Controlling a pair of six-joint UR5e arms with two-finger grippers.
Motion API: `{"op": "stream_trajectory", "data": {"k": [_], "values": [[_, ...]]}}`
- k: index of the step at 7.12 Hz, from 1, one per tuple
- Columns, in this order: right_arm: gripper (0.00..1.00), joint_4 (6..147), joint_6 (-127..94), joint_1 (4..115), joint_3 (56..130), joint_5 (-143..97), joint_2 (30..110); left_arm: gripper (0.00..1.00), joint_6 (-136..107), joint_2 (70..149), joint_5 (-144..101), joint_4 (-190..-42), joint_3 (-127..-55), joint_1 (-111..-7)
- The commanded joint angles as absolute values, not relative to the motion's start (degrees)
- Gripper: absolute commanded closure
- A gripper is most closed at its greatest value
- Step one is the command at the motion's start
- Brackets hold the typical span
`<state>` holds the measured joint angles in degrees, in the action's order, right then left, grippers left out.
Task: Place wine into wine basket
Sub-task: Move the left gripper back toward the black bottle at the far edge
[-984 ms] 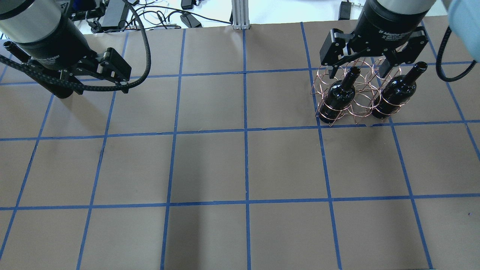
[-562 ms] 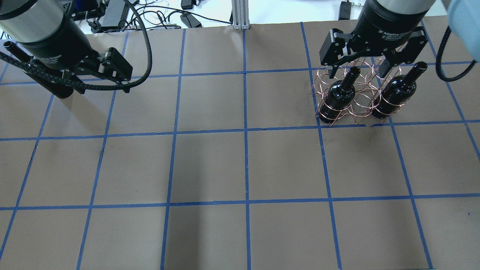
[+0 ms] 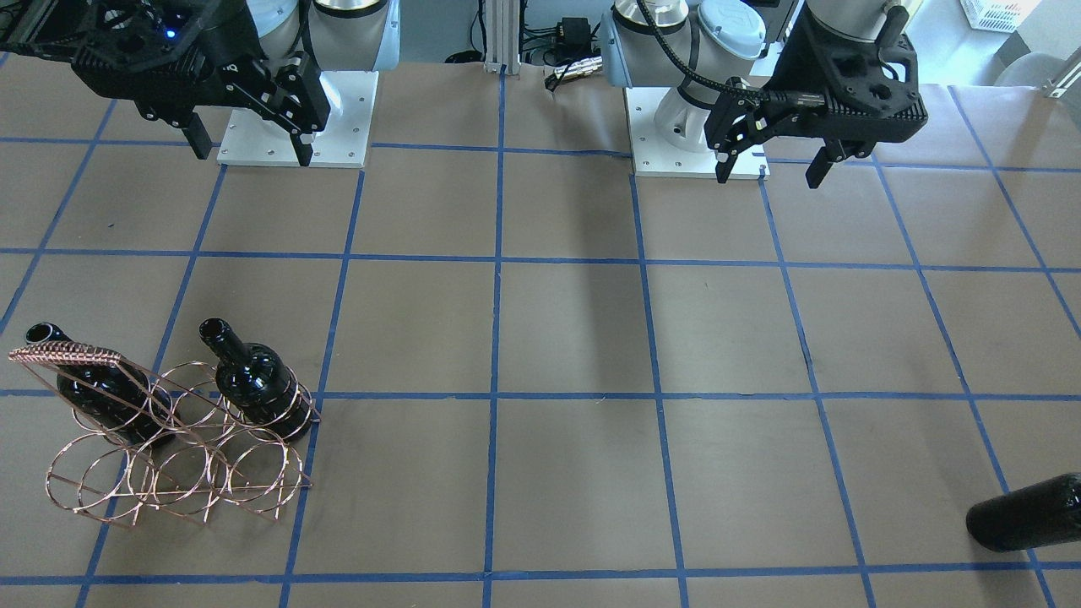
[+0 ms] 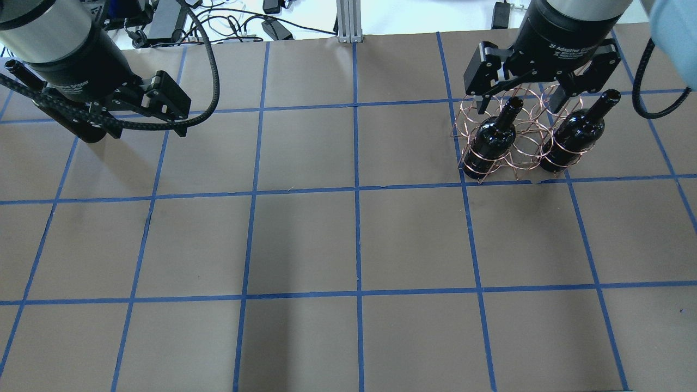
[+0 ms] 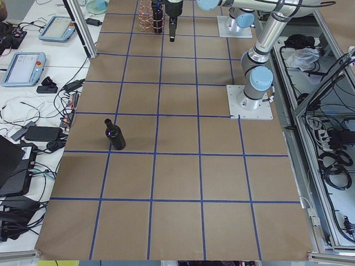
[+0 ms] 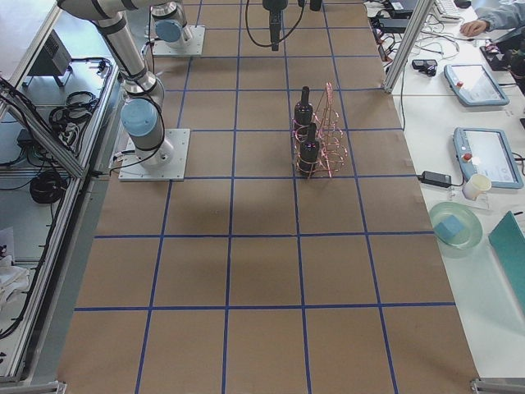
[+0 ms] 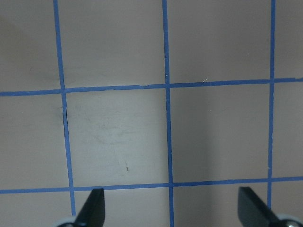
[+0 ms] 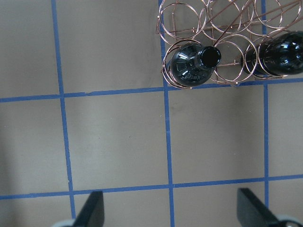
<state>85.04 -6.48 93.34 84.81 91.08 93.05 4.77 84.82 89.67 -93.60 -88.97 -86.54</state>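
Note:
The copper wire wine basket (image 4: 517, 142) (image 3: 169, 473) stands at the table's far right in the overhead view. Two black wine bottles (image 4: 493, 139) (image 4: 574, 136) stand upright in its near row, one at each end (image 8: 191, 64) (image 8: 284, 56). My right gripper (image 4: 521, 103) (image 3: 253, 152) hangs open high above the basket, holding nothing. A third wine bottle (image 5: 115, 136) (image 3: 1022, 511) stands alone on the table at the left end, partly hidden by my left arm in the overhead view. My left gripper (image 3: 768, 173) (image 7: 173, 210) is open and empty, with only table below it.
Brown paper with a blue tape grid (image 4: 356, 190) covers the table. Cables and power bricks (image 4: 228, 24) lie beyond the far edge. Tablets and a bowl (image 6: 459, 226) sit on a bench past the far edge.
My left arm shifts very slightly. The right gripper, the basket and the bottles stay where they were.

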Motion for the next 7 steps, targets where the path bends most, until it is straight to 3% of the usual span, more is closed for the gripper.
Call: {"op": "stream_trajectory", "data": {"k": [1,4,7], "values": [[0.00,85.1,-6.5,93.3,84.8,91.1,93.1,0.00,5.3,84.8,90.1,-93.7,-88.5,-85.4],[0.00,85.0,-6.5,93.3,84.8,91.1,93.1,0.00,17.4,86.9,84.3,-96.0,-85.6,-70.2],[0.00,85.1,-6.5,93.3,84.8,91.1,93.1,0.00,26.8,97.4,88.4,-96.3,-73.0,-62.6]]}}
